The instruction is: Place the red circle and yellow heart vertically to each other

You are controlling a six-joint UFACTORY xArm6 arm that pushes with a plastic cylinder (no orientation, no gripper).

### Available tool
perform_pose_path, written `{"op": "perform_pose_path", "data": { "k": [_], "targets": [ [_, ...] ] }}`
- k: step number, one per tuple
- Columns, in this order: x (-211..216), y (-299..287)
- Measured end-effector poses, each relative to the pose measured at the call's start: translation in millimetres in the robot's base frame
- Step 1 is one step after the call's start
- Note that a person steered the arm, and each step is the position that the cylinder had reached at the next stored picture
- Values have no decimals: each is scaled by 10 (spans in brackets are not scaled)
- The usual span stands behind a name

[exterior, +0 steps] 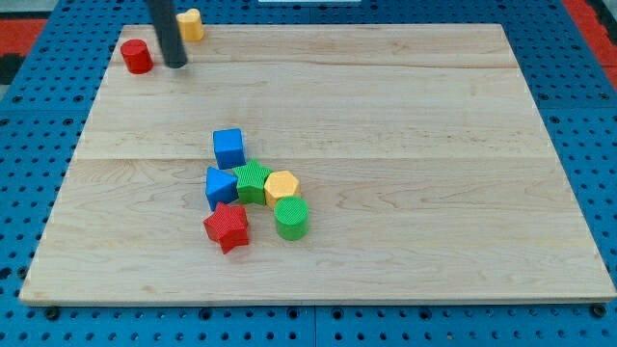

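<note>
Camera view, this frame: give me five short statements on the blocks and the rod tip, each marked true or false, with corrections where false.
1. My tip sits between the red circle and the yellow heart. True.
2. The red circle lies at the view's bottom right. False: it is at the view's top left corner of the board.
3. The red star is in the central cluster. True.
4. The yellow heart touches the green cylinder. False: they are far apart.
5. The blue cube is the cluster's block nearest the view's top. True.
</note>
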State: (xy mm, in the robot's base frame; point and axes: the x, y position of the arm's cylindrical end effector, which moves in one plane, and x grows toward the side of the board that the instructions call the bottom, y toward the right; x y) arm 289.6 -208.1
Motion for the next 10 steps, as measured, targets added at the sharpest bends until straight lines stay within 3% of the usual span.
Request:
{"op": "perform_pose_path", "data": {
  "k": [1,3,4,5,6,7,9,10],
  "targets": [
    [362,-572],
    [-663,-473],
    [-260,-666],
    [36,-279],
    [-158,520],
    [-960,1109],
    [-983,957],
    [-984,404]
  ]
}}
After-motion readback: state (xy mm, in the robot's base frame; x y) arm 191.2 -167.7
